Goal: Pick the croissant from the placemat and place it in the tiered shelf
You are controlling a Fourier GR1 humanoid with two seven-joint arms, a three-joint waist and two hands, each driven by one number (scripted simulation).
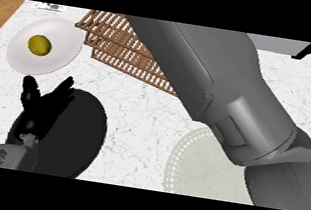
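The wooden slatted tiered shelf (122, 51) stands at the back of the counter, partly covered by my right forearm (221, 86). That forearm runs from the lower right up past the picture's top edge, so my right hand does not show. A pale round placemat (190, 168) lies at the lower middle, half under the arm, with no croissant visible on its bare part. The croissant shows nowhere. My left hand (39, 105) rests open at the lower left, fingers up.
A white plate (60, 37) holding a small yellow-green item (40, 45) sits at the back left. A black round plate (78, 138) lies under and beside my left hand. A grey object (280, 44) is at the back right edge. Wooden floor borders both sides.
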